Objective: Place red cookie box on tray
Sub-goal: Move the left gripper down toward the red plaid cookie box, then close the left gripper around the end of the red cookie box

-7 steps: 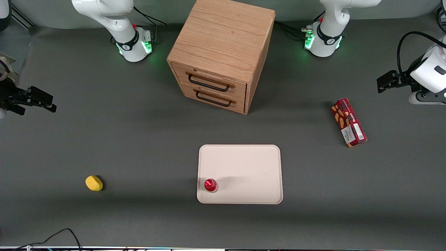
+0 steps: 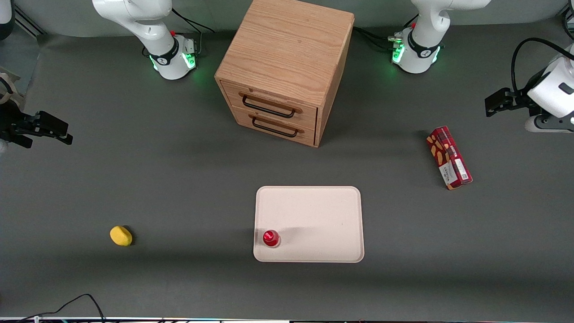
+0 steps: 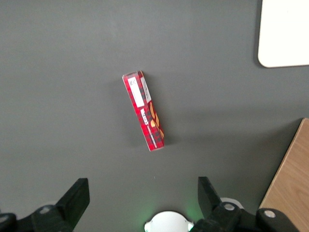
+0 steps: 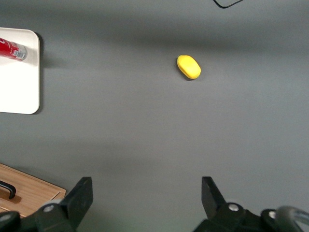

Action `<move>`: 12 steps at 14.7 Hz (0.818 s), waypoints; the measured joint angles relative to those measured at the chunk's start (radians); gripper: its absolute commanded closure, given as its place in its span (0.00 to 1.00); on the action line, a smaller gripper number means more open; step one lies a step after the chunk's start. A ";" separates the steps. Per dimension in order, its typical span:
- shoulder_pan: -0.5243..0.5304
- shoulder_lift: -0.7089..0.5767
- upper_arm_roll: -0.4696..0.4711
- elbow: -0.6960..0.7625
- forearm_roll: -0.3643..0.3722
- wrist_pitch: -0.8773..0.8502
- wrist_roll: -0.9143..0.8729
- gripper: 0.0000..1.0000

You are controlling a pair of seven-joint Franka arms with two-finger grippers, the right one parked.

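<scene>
The red cookie box [image 2: 448,157] lies flat on the grey table toward the working arm's end, apart from the tray; it also shows in the left wrist view [image 3: 145,112]. The cream-white tray [image 2: 314,211] lies near the table's middle, nearer the front camera than the drawer cabinet; one corner of the tray shows in the left wrist view [image 3: 285,34]. My left gripper [image 2: 493,105] hovers above the table, farther from the front camera than the box. It is open and empty [image 3: 142,186], with the box lying ahead of the fingers.
A small round red-capped object [image 2: 271,238] stands on the tray's near corner. A wooden two-drawer cabinet [image 2: 287,67] stands at the back middle. A yellow object [image 2: 120,235] lies toward the parked arm's end. Both arm bases stand at the back.
My left gripper and wrist have shifted slightly away from the front camera. The box, the tray and the other objects have not moved.
</scene>
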 measured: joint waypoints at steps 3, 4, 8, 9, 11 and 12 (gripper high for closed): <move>0.001 0.049 0.000 -0.042 0.000 0.029 0.000 0.00; 0.002 0.070 0.002 -0.074 0.000 0.080 -0.001 0.00; 0.007 0.142 0.041 -0.264 -0.008 0.368 -0.002 0.00; 0.010 0.157 0.052 -0.298 -0.016 0.421 -0.002 0.00; 0.013 0.182 0.071 -0.353 -0.042 0.513 -0.002 0.00; 0.014 0.189 0.081 -0.386 -0.059 0.562 -0.002 0.00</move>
